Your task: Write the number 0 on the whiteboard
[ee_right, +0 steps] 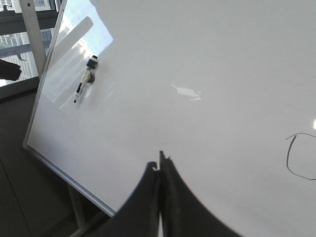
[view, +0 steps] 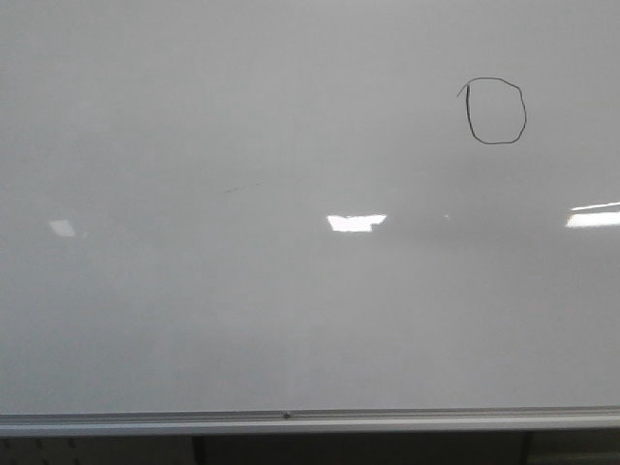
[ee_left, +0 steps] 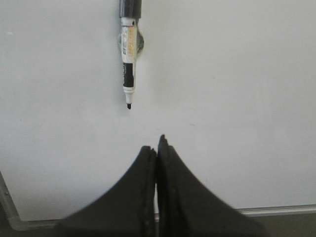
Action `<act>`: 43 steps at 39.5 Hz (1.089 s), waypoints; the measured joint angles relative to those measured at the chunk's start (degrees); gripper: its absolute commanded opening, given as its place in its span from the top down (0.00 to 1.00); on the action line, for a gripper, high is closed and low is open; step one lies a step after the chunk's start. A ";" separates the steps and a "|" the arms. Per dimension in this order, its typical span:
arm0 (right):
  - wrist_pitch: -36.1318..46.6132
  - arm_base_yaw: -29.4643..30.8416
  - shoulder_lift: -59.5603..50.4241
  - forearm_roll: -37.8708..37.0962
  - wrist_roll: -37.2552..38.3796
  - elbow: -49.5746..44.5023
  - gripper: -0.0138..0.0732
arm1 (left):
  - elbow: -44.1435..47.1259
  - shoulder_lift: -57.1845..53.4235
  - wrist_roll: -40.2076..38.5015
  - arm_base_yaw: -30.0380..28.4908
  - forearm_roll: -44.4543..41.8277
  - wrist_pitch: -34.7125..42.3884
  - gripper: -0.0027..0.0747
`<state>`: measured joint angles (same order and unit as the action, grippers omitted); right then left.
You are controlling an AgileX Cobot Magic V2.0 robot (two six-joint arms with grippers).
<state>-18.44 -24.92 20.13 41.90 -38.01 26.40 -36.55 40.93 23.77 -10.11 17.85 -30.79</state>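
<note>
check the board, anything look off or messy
The number 0 is lopsided: straight left side, stray tick at its top-left. A faint smudge marks the whiteboard left of centre. Nothing else stands out.

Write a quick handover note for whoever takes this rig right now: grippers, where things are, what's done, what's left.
Left gripper: shut, empty, off the whiteboard.
Right gripper: shut, empty, also off the board.
Marker: uncapped, sitting against the board, tip free, held by neither gripper.
0: drawn at the board's upper right in the front view, loop closed.
Done: the writing. Left: nothing visible, except perhaps capping the marker.
</note>
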 measured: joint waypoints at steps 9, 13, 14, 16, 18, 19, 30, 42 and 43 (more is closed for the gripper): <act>0.00 0.00 0.00 0.00 0.00 0.00 0.92 | 5.23 -15.00 0.00 0.00 0.13 -0.38 0.99; 0.00 0.00 0.00 0.00 0.00 0.00 0.92 | 5.60 -19.96 0.00 0.00 0.13 -1.31 0.99; 0.00 0.00 0.00 0.00 0.00 0.00 0.92 | 5.60 -20.71 0.00 0.00 0.13 -1.41 0.99; 0.00 0.00 0.00 0.00 0.00 0.00 0.92 | 5.60 -22.21 0.00 0.00 0.13 -1.52 0.99; 0.00 0.00 0.00 0.00 0.00 0.00 0.92 | 5.60 -23.20 0.00 0.00 0.13 -1.51 0.99; 0.00 0.00 0.00 0.00 0.00 0.00 0.92 | 5.60 -23.47 0.00 0.00 0.16 -1.51 0.99; 0.00 0.00 0.00 0.00 0.00 0.00 0.92 | 5.64 -23.69 0.00 0.00 0.16 -1.51 0.99; 0.00 0.00 0.00 0.00 0.00 0.00 0.92 | 5.91 -23.69 0.00 0.00 0.29 -0.91 0.99; 0.00 0.00 0.00 0.00 0.00 0.00 0.92 | 6.29 -23.69 0.00 0.00 0.42 -0.07 0.99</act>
<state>-18.44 -24.92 20.13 41.90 -38.01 26.40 -30.26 17.25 23.77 -10.11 18.27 -30.85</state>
